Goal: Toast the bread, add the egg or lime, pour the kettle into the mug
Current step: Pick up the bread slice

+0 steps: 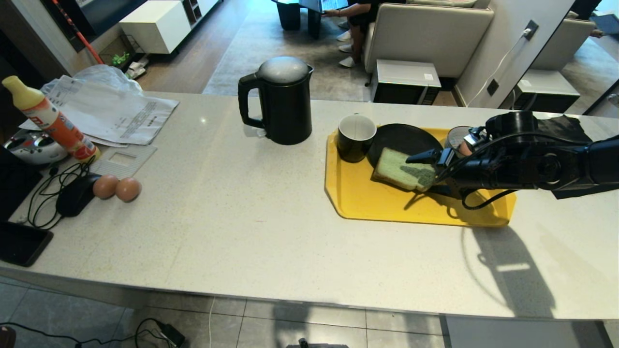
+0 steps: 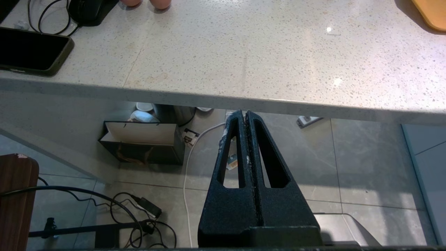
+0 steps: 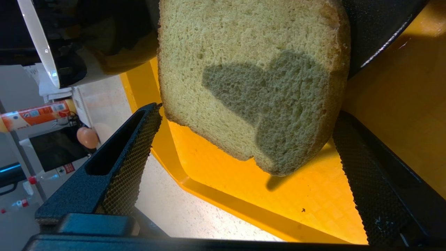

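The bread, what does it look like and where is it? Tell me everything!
The bread is one thick, squarish slice, pale green and spongy, with a darker olive-brown crust. It lies tilted, one end propped on the black plate and the other down on the yellow tray, beside the mug. The right gripper is open around it, casting a shadow on its crumb; the fingers do not look closed on it.
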